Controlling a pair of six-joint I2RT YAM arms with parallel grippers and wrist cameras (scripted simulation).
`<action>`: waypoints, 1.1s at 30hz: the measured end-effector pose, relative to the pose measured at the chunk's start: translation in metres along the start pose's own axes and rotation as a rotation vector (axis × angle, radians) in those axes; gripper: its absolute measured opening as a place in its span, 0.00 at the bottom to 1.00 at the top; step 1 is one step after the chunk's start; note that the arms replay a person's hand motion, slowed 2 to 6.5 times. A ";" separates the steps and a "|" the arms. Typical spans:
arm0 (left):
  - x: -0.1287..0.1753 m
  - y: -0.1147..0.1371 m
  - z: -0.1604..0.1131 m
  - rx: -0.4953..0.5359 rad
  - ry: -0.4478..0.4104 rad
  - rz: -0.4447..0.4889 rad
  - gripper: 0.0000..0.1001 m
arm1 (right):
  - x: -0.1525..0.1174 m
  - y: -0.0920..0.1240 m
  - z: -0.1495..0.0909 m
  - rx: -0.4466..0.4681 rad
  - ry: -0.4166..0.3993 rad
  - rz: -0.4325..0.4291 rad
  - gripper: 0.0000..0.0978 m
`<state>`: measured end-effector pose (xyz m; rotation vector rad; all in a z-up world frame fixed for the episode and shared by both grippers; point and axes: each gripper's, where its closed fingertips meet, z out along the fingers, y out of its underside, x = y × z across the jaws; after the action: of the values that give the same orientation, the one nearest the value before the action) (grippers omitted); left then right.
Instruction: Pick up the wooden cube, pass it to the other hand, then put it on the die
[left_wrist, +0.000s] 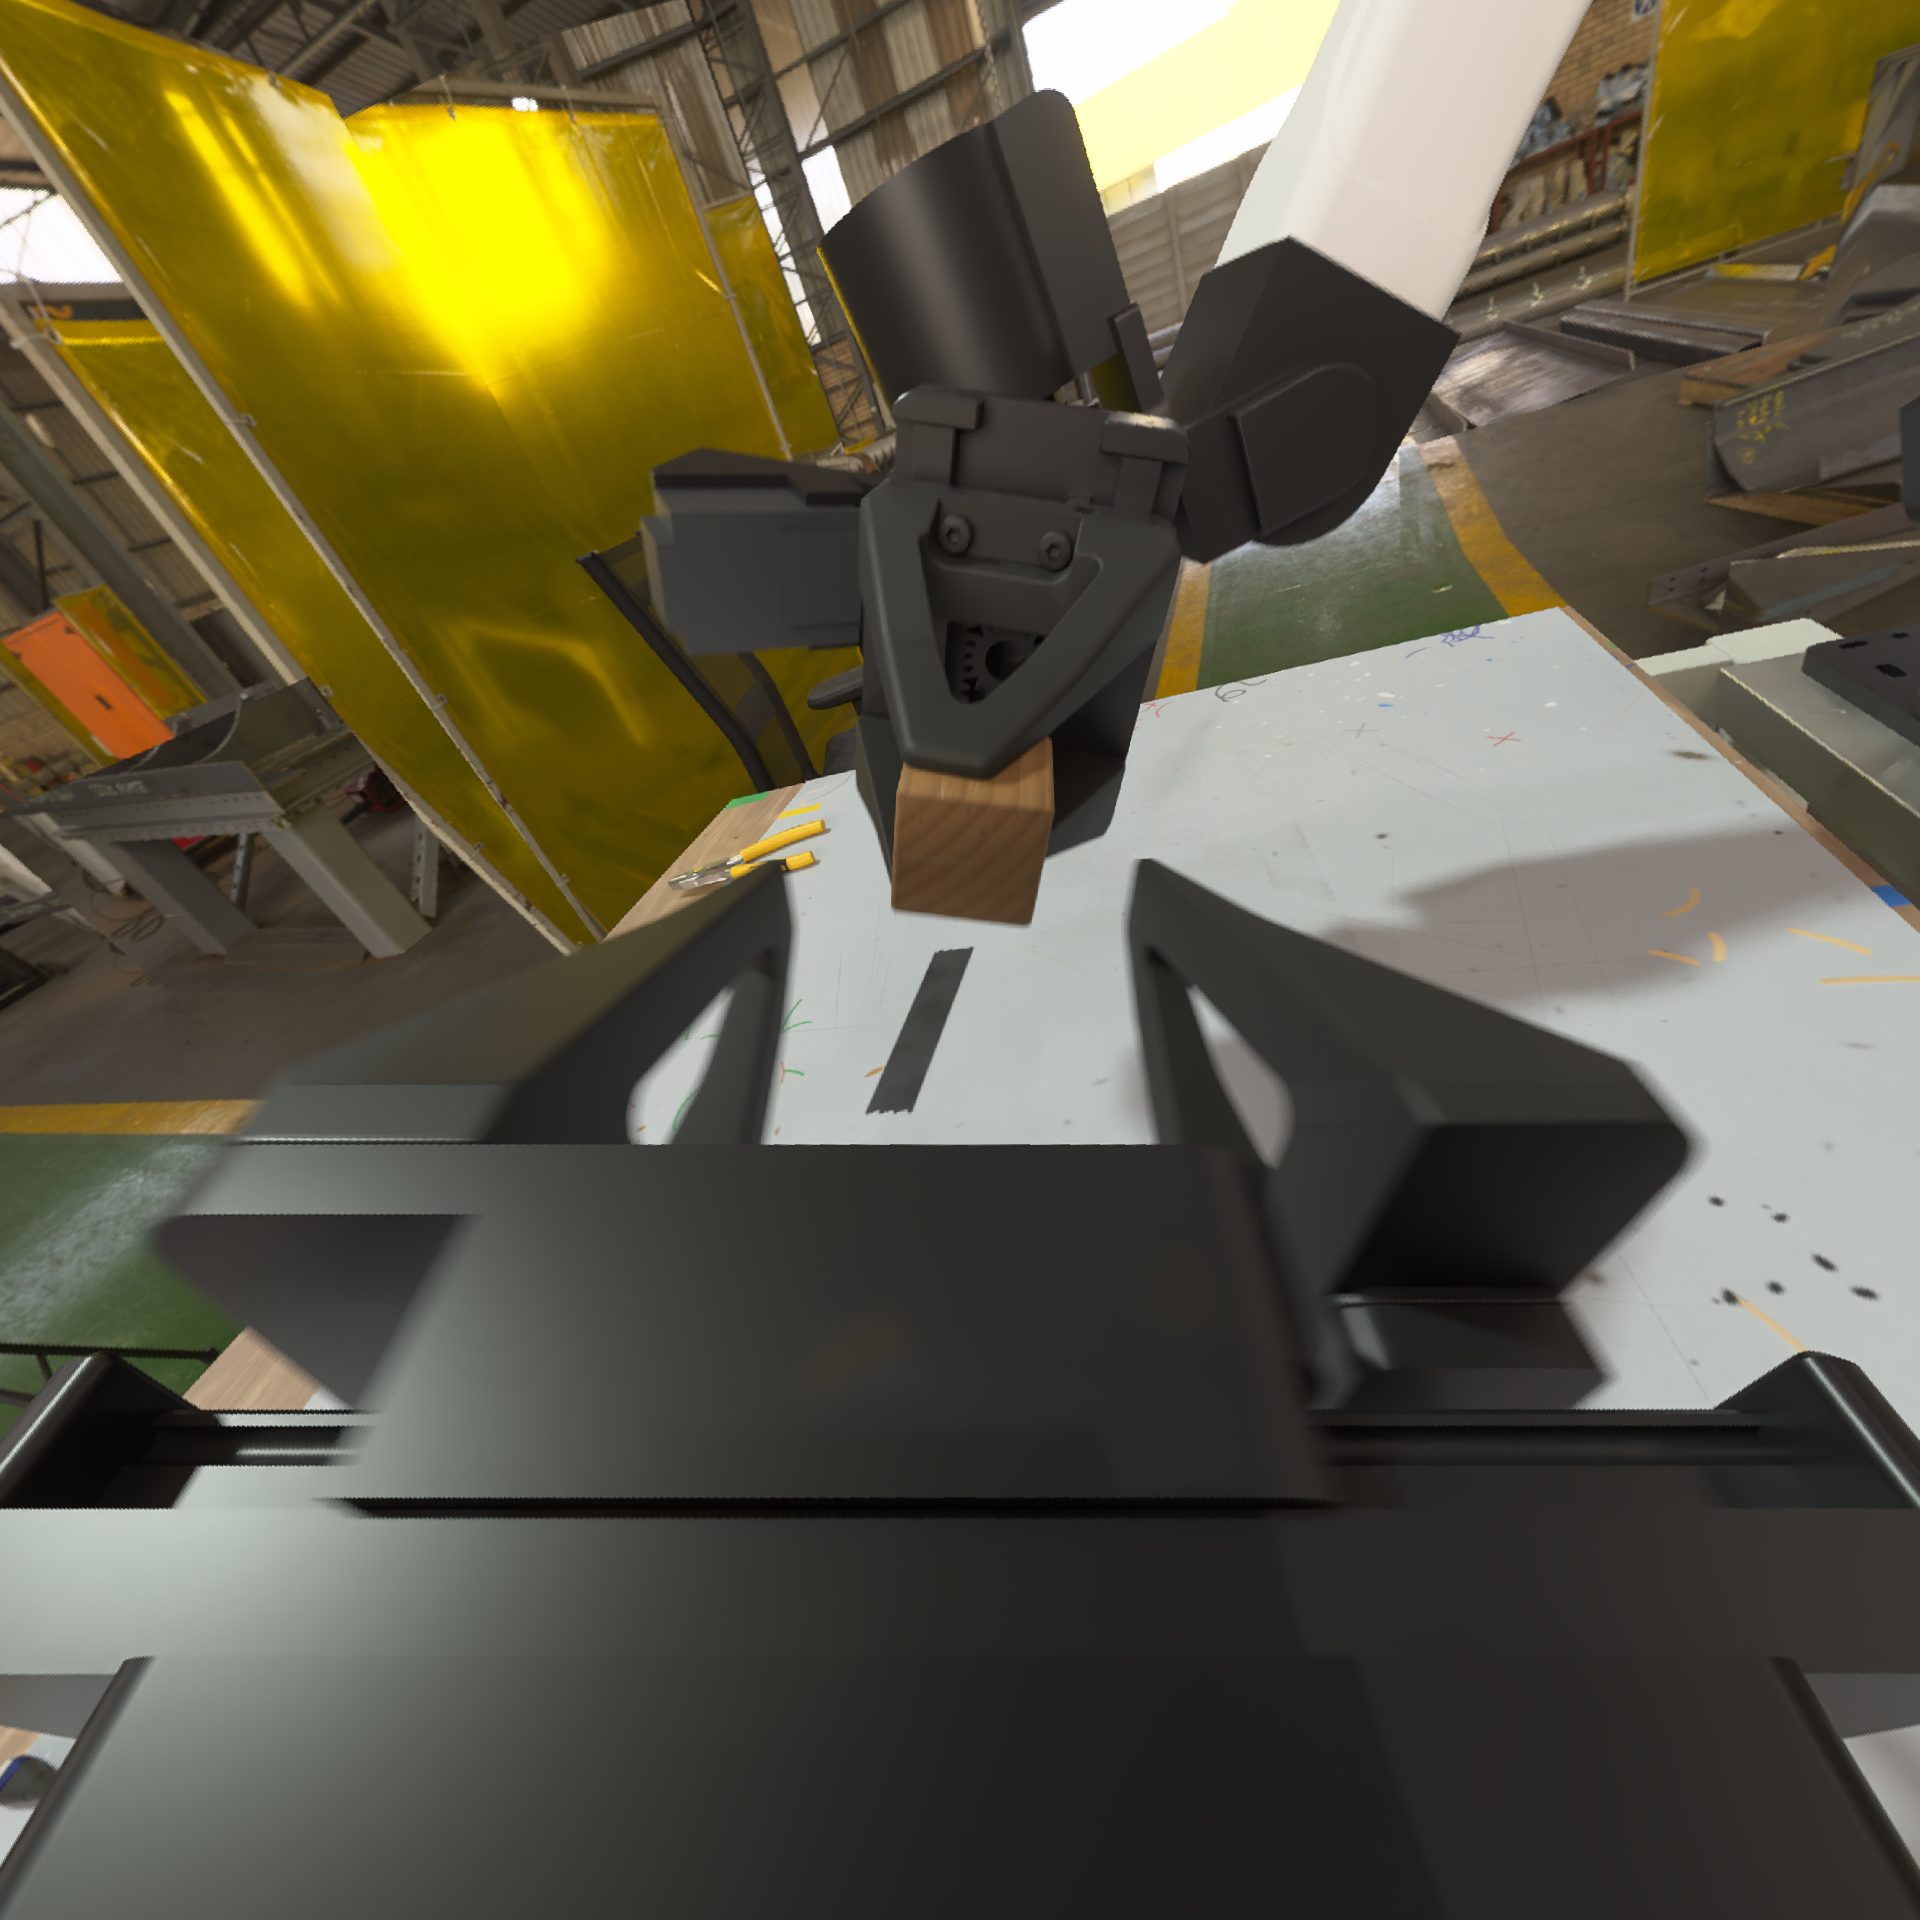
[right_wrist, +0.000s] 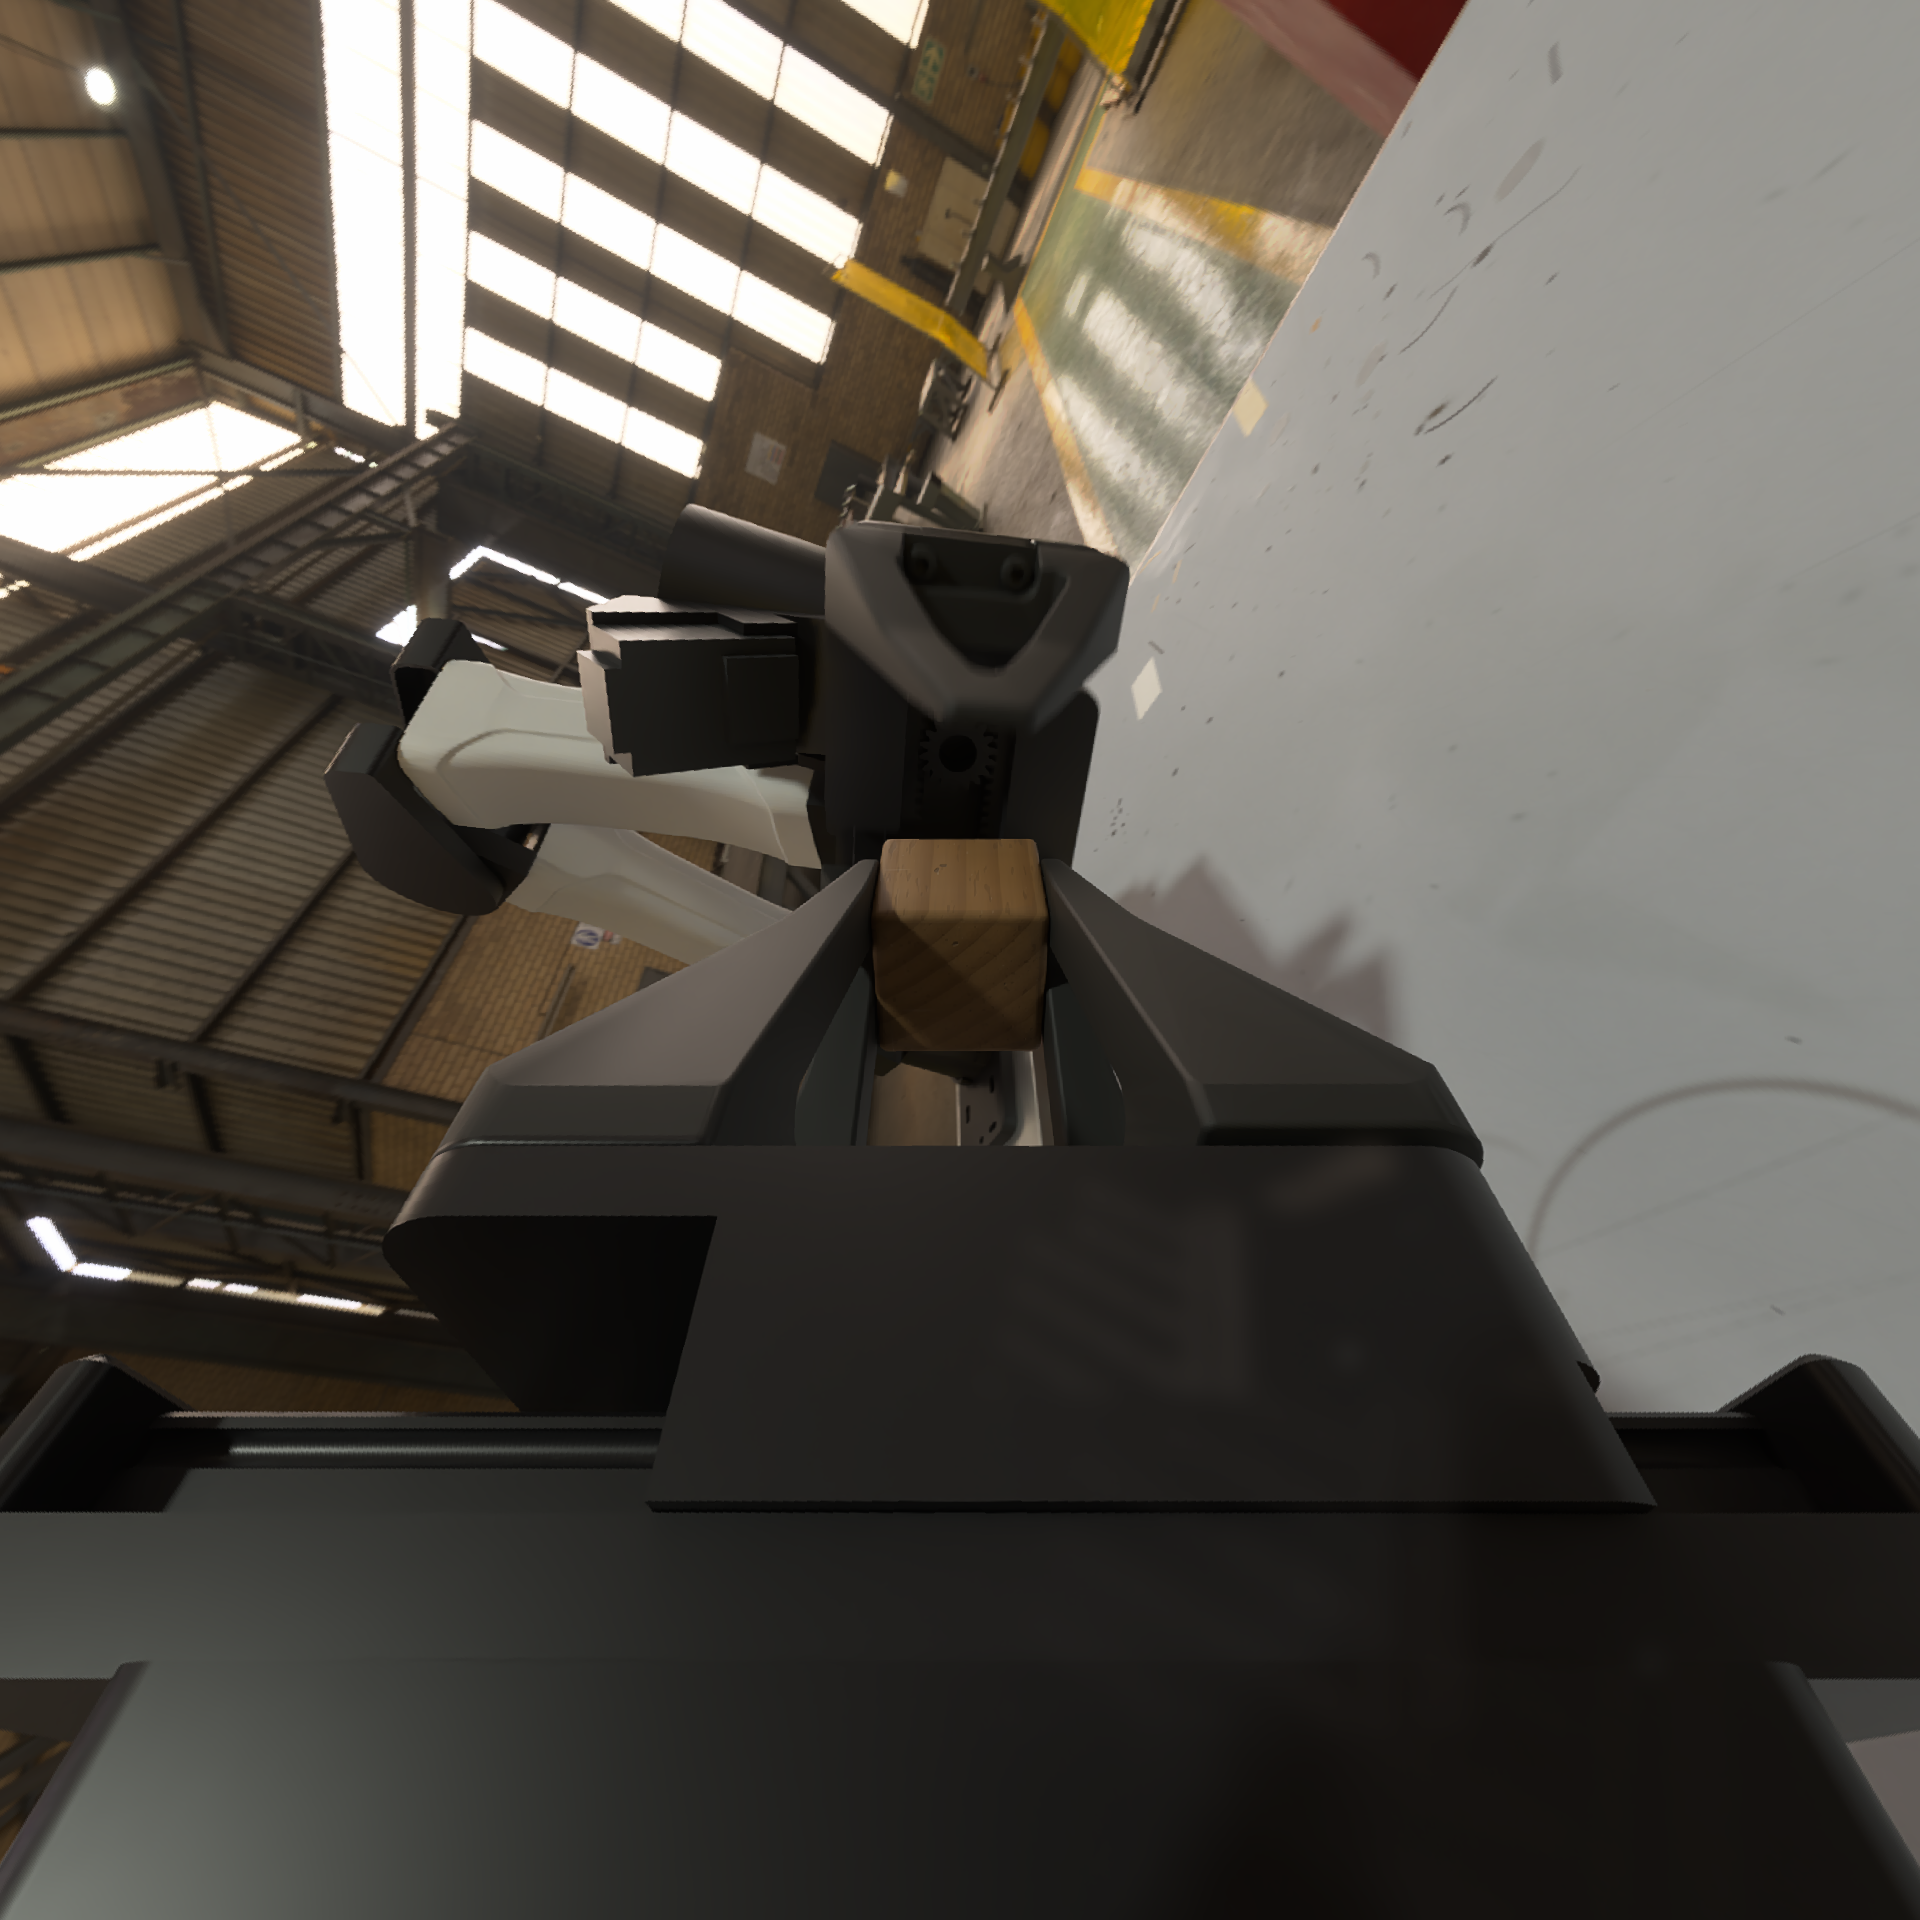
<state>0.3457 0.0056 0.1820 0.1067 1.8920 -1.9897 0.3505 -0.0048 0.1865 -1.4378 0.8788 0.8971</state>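
Note:
The wooden cube (right_wrist: 956, 940) is clamped between my right gripper's (right_wrist: 958, 883) two fingers, held in the air above the white table (right_wrist: 1558, 727). In the left wrist view the cube (left_wrist: 971, 847) hangs from the right gripper (left_wrist: 982, 774), which points down at me. My left gripper (left_wrist: 958, 883) is open and empty. Its fingertips (left_wrist: 1148, 883) stand to either side of the cube, just short of it and not touching. The left arm's white link (right_wrist: 582, 748) shows beyond the cube in the right wrist view. No die is in either view.
Yellow-handled pliers (left_wrist: 758, 857) lie at the table's far left corner. A strip of black tape (left_wrist: 923, 1029) lies on the table (left_wrist: 1455, 831) below the cube. A grey block with a black plate (left_wrist: 1849, 675) sits at the right edge. Yellow screens (left_wrist: 436, 468) stand behind.

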 end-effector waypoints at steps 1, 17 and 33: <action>-0.001 0.000 0.000 -0.002 -0.006 -0.005 0.67 | 0.000 -0.002 -0.006 0.008 0.013 -0.009 0.26; -0.001 0.006 -0.001 -0.021 -0.011 -0.070 0.88 | 0.015 -0.032 -0.155 0.104 0.507 -0.190 0.26; 0.008 0.010 0.005 -0.031 0.040 -0.106 0.92 | 0.023 -0.048 -0.374 0.232 1.157 -0.231 0.26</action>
<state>0.3422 -0.0010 0.1703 0.0389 1.9903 -2.0402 0.4173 -0.3761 0.1996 -1.7696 1.5297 -0.3114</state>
